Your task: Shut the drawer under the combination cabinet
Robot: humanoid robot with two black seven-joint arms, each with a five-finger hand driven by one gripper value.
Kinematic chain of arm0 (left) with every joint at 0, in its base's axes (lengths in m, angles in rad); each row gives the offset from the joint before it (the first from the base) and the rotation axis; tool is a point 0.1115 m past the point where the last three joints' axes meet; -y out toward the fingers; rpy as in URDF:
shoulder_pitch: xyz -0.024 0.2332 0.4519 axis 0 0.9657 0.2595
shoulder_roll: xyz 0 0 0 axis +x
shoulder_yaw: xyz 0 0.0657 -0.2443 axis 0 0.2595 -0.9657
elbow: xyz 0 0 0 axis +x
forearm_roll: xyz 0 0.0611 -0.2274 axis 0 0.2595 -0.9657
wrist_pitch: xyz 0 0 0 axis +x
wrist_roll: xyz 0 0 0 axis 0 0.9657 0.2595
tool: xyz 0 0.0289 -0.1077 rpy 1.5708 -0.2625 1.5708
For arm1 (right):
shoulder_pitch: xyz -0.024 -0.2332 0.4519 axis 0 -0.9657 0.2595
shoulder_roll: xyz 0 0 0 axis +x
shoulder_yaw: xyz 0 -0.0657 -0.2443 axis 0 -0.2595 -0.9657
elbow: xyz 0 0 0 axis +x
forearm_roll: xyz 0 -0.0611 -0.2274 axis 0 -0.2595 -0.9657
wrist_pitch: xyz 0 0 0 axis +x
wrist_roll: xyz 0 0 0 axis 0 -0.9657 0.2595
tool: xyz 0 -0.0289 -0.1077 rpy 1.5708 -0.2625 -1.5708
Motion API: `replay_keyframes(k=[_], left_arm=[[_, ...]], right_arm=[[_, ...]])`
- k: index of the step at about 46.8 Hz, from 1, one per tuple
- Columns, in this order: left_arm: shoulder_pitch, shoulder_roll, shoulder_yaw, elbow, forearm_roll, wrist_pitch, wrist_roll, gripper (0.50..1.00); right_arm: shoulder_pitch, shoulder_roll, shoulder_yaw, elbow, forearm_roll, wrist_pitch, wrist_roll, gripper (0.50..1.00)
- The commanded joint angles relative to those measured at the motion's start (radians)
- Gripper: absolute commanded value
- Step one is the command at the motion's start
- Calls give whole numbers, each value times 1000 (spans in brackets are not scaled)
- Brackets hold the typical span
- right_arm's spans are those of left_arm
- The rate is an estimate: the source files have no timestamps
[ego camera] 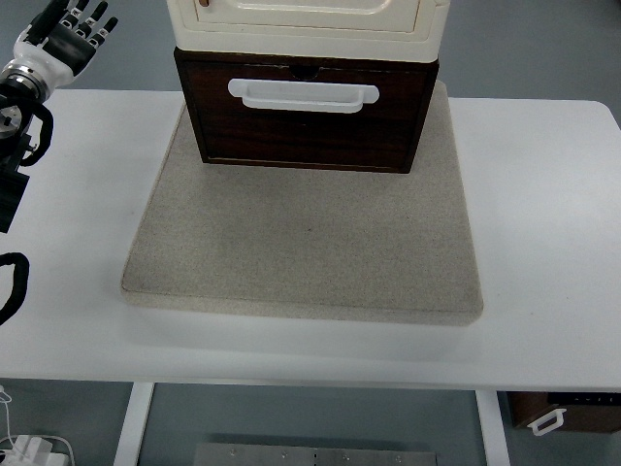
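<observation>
A black robot arm enters at the left edge of the frame, its left hand [66, 34] raised in the upper left corner with the fingers [92, 21] spread wide and holding nothing. The hand is well apart from the cabinet and hangs above the far left corner of the white table [543, 194].

At top centre, a cream-coloured cabinet [309, 17] stands on a dark brown drawer [306, 112], whose front carries a white handle [303, 93] running across its upper part. The drawer front sits about flush with the cream unit above it, with no drawer interior showing, so the drawer reads as shut. A dark gap shows along the top edge of the drawer, just under the cream body.

The whole unit sits at the far edge of a square grey mat [306, 243] that covers the middle of the table. At the lower right corner of the frame, below the tabletop, part of another brown box [568, 412] with a white handle is visible.
</observation>
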State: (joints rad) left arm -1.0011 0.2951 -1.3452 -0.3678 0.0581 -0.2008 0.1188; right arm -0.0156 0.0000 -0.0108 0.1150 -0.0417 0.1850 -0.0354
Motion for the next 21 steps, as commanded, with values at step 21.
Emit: replay_keyframes(k=[21], left_arm=[[19, -100, 3, -3, -35, -48, -57, 1000]], right_arm=[[0, 0, 0, 0, 2, 1, 0, 952]])
